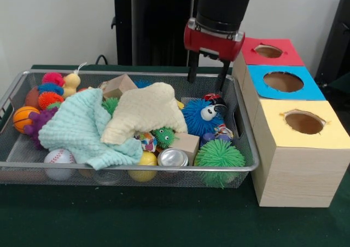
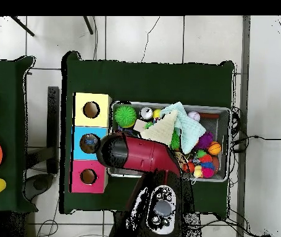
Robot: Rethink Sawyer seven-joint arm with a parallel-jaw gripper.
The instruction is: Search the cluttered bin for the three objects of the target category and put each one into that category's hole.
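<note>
Bin (image 1: pixel 33 162) on green bench (image 1: pixel 136 219), beside three hole boxes (image 1: pixel 298 148). Gripper (image 1: pixel 208 75) hovers over far right corner, fingers spread, empty. Cloths soft, limp; spiky balls light, squashy: pinch mid-body.

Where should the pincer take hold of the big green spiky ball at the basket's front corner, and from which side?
Grip the green spiky ball across its round middle, coming straight down from above. It sits on top of the heap, clear overhead, while the wire-mesh basket wall blocks a sideways approach.
</note>
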